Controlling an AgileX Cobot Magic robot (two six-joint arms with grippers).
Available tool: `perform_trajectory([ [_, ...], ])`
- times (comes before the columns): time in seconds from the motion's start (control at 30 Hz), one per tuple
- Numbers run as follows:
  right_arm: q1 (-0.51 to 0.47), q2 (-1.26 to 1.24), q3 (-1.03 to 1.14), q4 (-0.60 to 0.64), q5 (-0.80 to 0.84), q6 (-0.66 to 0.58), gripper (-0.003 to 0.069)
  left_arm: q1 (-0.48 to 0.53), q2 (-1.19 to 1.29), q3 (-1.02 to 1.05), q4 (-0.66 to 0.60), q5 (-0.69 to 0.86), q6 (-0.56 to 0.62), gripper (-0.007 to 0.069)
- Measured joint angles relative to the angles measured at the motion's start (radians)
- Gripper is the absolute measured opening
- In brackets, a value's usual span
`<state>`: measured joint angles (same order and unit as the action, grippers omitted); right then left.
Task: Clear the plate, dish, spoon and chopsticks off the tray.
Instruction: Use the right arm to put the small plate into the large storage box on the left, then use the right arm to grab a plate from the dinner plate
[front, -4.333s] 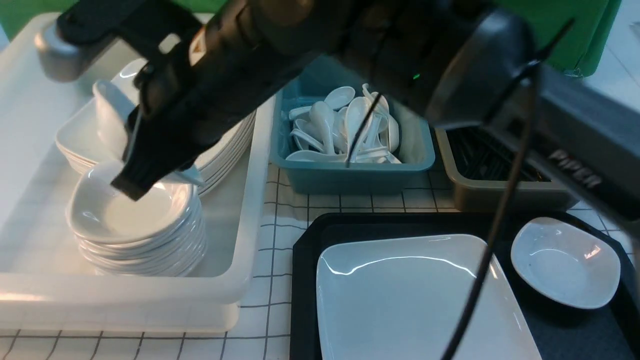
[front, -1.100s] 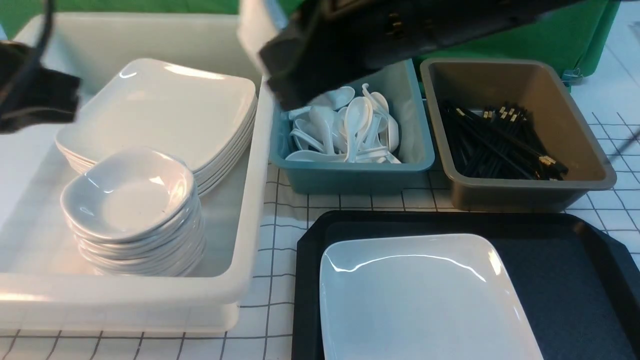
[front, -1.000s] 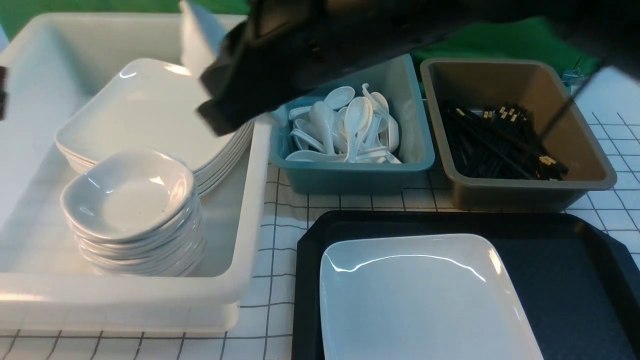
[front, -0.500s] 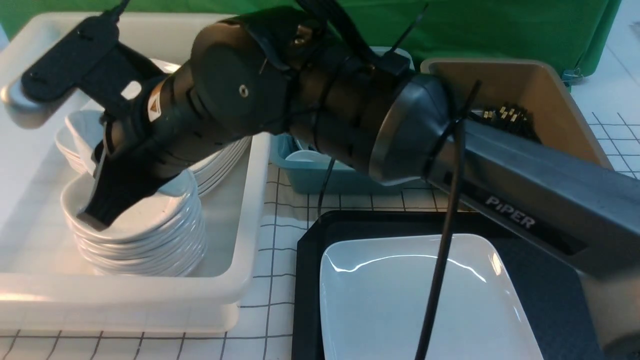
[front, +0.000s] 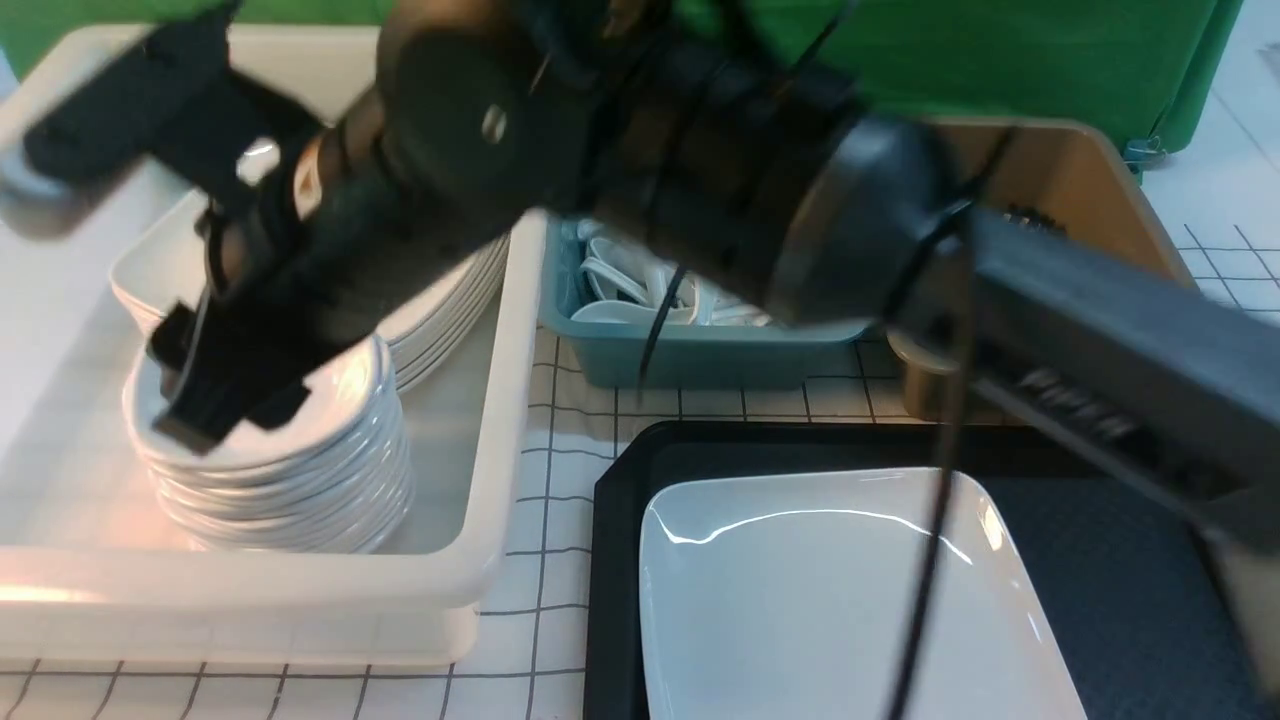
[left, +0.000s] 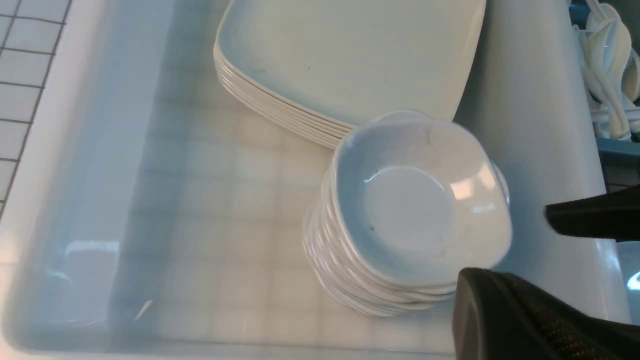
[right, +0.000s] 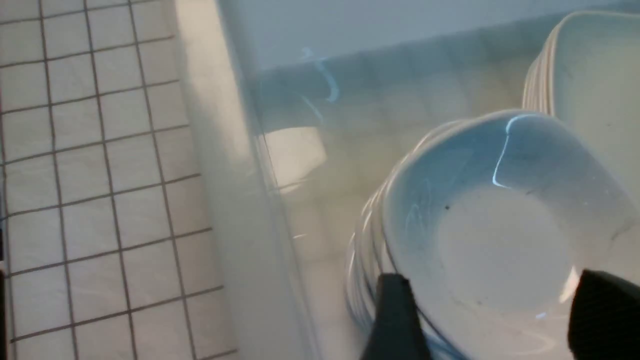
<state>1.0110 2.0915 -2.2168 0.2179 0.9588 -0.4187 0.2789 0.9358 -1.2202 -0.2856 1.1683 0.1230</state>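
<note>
A large white bin (front: 515, 350) is seen on the robot's left, and the black tray (front: 612, 560) is placed beside it on the checked cloth (front: 560, 420). The plate (front: 830, 600) is laid flat on the tray, near its left rim. Behind the tray, white spoons (front: 620, 285) are gathered in a blue bin (front: 700, 355). Inside the white bin a stack of plates (left: 350, 60) is kept, with a stack of small dishes (front: 300, 490) just in front. The dish (right: 500, 225) is set on top of this stack. The right gripper (right: 497, 305) is held over it, released: its fingers (right: 395, 320) are spread wide and nothing is clamped.
</note>
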Motion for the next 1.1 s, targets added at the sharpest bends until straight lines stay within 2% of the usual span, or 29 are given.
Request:
perform_trajectory([
  [0.1, -0.012, -0.073, -0.061, -0.066, 0.130, 0.030, 0.0421, -0.015, 0.000, 0.000, -0.037, 0.000, 0.015, -0.0002],
  [0.17, -0.038, -0.128, -0.076, -0.162, 0.204, 0.089, 0.0319, -0.078, 0.000, 0.000, -0.049, 0.000, 0.021, -0.0002],
  [0.2, -0.043, -0.139, -0.076, -0.182, 0.212, 0.096, 0.0305, -0.086, 0.000, 0.000, -0.049, 0.000, 0.023, -0.0002],
  [0.23, -0.088, -0.185, -0.059, -0.236, 0.232, 0.142, 0.0181, -0.163, 0.000, 0.000, -0.051, 0.000, 0.025, -0.0002],
  [0.27, -0.137, -0.212, -0.036, -0.247, 0.234, 0.167, 0.0099, -0.229, 0.000, 0.005, -0.053, -0.001, 0.026, -0.0002],
  [0.3, -0.137, -0.212, -0.036, -0.247, 0.234, 0.167, 0.0099, -0.229, 0.000, 0.007, -0.053, -0.001, 0.026, -0.0002],
  [0.33, -0.222, -0.271, 0.039, -0.237, 0.240, 0.189, 0.0040, -0.330, 0.000, 0.030, -0.047, -0.004, 0.030, -0.0002],
  [0.43, -0.377, -0.363, 0.214, -0.166, 0.245, 0.204, 0.0003, -0.473, 0.000, 0.104, -0.010, -0.005, 0.030, -0.0002],
  [0.47, -0.387, -0.369, 0.228, -0.154, 0.245, 0.204, 0.0003, -0.491, 0.000, 0.117, -0.004, -0.006, 0.030, -0.0002],
  [0.5, -0.458, -0.422, 0.338, -0.119, 0.248, 0.195, 0.0000, -0.548, 0.000, 0.168, 0.012, -0.017, 0.029, -0.0002],
  [0.63, -0.658, -0.511, 0.640, -0.038, 0.255, 0.136, 0.0000, -0.651, 0.000, 0.293, 0.020, -0.110, 0.008, -0.0002],
  [0.7, -0.755, -0.530, 0.768, 0.023, 0.250, 0.104, 0.0013, -0.684, 0.000, 0.332, 0.017, -0.165, -0.004, -0.0002],
  [0.77, -0.865, -0.532, 0.917, 0.114, 0.222, 0.037, 0.0064, -0.705, 0.003, 0.352, 0.013, -0.224, -0.007, -0.0002],
  [0.83, -0.899, -0.529, 0.972, 0.153, 0.195, 0.001, 0.0098, -0.710, 0.007, 0.352, 0.008, -0.244, -0.004, -0.0002],
  [0.93, -0.957, -0.497, 1.111, 0.260, 0.066, -0.124, 0.0265, -0.711, 0.040, 0.350, -0.035, -0.303, 0.059, -0.0002],
  [1.1, -0.945, -0.409, 1.139, 0.301, -0.042, -0.170, 0.0481, -0.711, 0.154, 0.325, -0.160, -0.316, 0.204, -0.0002],
])
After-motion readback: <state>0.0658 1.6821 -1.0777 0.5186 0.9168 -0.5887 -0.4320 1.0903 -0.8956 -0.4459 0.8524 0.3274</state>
